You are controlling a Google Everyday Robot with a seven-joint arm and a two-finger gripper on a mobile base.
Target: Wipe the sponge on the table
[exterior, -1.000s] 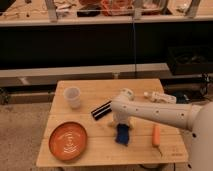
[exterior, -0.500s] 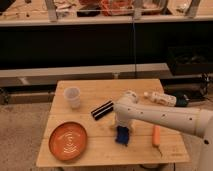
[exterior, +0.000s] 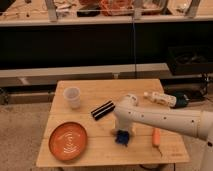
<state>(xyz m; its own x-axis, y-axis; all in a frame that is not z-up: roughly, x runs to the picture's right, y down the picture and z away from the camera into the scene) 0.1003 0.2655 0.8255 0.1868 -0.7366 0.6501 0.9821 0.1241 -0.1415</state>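
Table matt wood; tool @ sponge.

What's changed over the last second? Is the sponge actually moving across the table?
No. The claw stays down at the sponge, which has stayed in place while the claw crept slightly toward the front edge of the table. The arm behind it has sunk lower and flatter. No grasp or release shows. The cup, striped block, orange plate, carrot stick and bottle stayed put.

Claw at sponge on table
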